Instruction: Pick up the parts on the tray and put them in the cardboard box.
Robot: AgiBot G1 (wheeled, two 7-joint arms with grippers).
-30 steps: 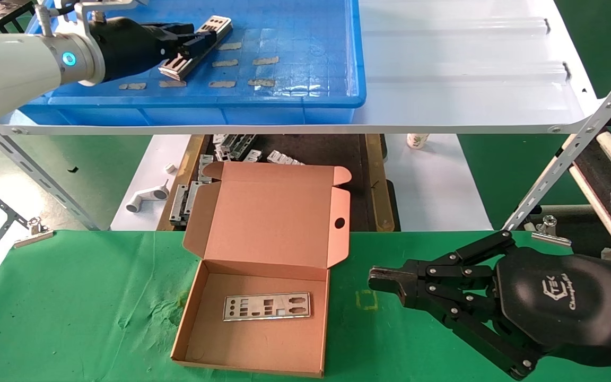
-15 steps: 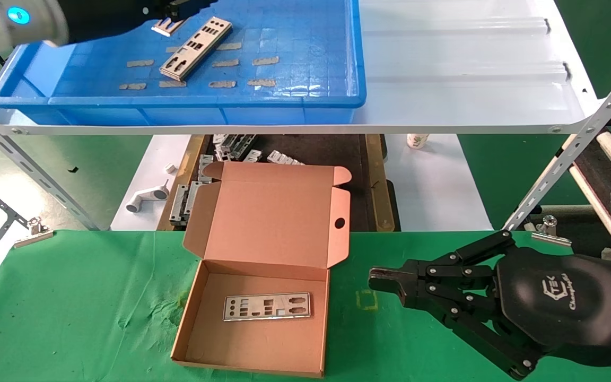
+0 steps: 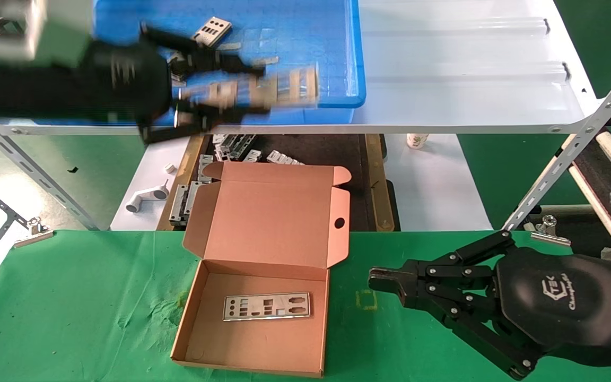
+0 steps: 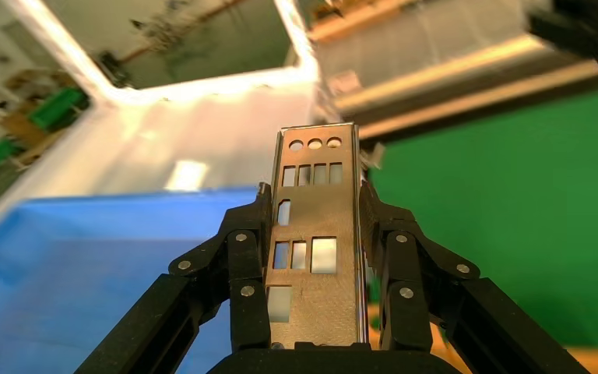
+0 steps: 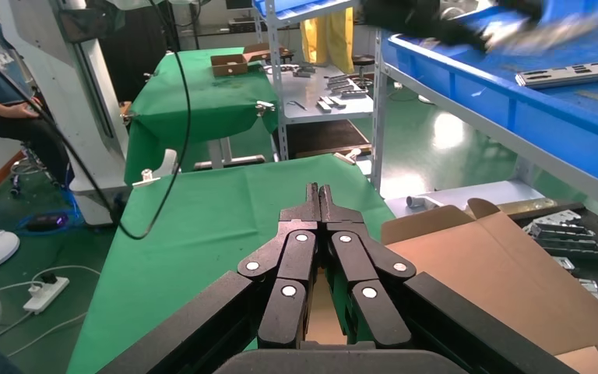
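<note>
While the right gripper [image 3: 385,280] rests with its fingers pressed together on the green counter [image 3: 72,307] to the right of the cardboard box [image 3: 263,276], the left gripper [image 4: 315,234] is clamped on one silver plate [image 4: 315,234], pinching it by its long edges. In the head view that held plate [image 3: 263,90] appears blurred, lying roughly level over the near rim of the blue tray [image 3: 337,53], with the left gripper's dark body [image 3: 125,85] just behind it on the left side. A second plate [image 3: 211,29] lies on the tray floor farther back, among tan tape scraps [image 3: 263,61]. The tray sits on the white shelf sheet [image 3: 470,69].

The cardboard box stands open on the green counter, its lid tilted up and back, with a round hole [image 3: 339,223] near the lid's right edge. One plate [image 3: 267,306] already lies flat inside the box, lengthwise across its floor. Behind the box, on a lower level, small grey brackets [image 3: 183,201] and a white pipe fitting [image 3: 146,197] are visible. The right wrist view shows the right gripper's fingertips [image 5: 319,195] touching, above the green cloth.
</note>
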